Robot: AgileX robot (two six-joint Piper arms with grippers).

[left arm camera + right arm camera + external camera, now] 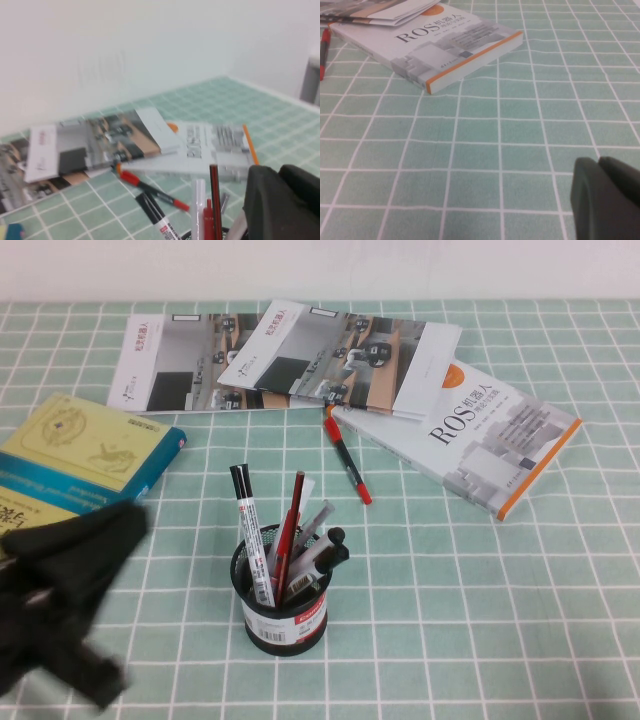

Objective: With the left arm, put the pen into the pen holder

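I log a ROS book (495, 437) far right, brochures (290, 355) behind, and a red marker (347, 460) lying between. The pen (292, 525), thin and dark red, stands in the mesh holder (281, 612) among markers. Left gripper (65, 590) near left and right gripper (607, 200): both are shut and empty.

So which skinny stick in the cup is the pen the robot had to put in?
Find the black mesh pen holder on the green checked tablecloth, in front of the books. The pen stands inside it: the thinnest, dark red-brown stick, taller than the white marker beside it. The blurred left claw hangs to the holder's left.
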